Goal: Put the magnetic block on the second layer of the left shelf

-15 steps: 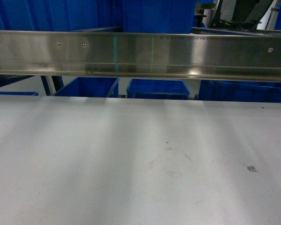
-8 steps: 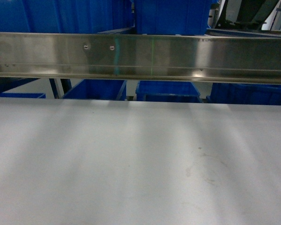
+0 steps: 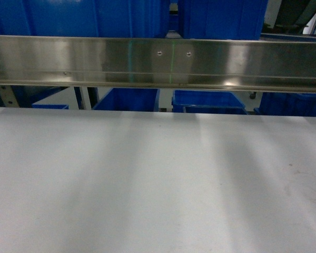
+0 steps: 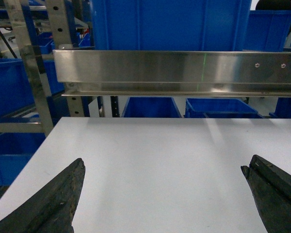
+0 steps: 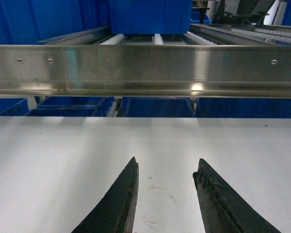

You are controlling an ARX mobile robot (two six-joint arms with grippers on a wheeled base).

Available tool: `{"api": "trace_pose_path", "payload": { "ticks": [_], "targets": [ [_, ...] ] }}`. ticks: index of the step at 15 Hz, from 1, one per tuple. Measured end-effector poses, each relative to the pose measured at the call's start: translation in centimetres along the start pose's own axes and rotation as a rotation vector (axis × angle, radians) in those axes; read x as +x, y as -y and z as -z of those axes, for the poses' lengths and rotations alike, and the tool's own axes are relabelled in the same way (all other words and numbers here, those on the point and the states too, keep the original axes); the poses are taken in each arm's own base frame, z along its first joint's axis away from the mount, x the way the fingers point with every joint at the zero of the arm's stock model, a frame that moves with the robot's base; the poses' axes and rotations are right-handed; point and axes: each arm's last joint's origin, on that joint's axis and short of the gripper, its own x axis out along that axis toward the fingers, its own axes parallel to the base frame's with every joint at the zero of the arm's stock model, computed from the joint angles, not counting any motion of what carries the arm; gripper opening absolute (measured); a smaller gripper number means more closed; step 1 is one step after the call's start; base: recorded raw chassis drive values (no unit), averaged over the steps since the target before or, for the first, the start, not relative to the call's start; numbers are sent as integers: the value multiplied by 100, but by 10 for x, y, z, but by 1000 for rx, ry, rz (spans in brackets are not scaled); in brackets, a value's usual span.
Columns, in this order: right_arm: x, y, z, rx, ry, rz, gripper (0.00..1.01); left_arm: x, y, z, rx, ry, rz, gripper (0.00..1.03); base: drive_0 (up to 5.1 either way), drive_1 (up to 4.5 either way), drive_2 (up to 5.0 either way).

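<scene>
No magnetic block shows in any view. The left shelf is the steel rack: its shiny front beam (image 3: pixel 158 60) crosses the head view above the white tabletop (image 3: pixel 158 184), with a punched upright (image 4: pixel 58 29) at the left of the left wrist view. Roller rails (image 5: pixel 157 39) of one level show behind the beam (image 5: pixel 145 70) in the right wrist view. My left gripper (image 4: pixel 164 164) hangs over the tabletop, open wide and empty. My right gripper (image 5: pixel 167 160) is only partly open, nothing between its fingers. Neither gripper appears in the head view.
Large blue crates (image 3: pixel 210 18) stand on the rack above the beam, and more blue crates (image 3: pixel 208 100) sit lower behind the table. Another rack with blue crates (image 4: pixel 9 82) stands off the table's left edge. Faint scuff marks (image 5: pixel 160 189) lie under the right gripper.
The head view has slid left: the beam's screws, the crates and the table's scuff marks all moved rightward in the picture. No gripper shows in any head frame.
</scene>
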Motion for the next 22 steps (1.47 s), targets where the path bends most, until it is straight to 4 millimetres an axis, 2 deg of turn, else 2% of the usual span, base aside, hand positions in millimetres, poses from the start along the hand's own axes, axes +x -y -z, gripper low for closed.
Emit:
{"api": "trace_pose_path", "payload": {
  "ticks": [22],
  "targets": [
    [0, 0, 0, 0, 2, -1, 31, 0, 0, 0, 0, -2, -1, 98, -497, 242, 242]
  ]
}}
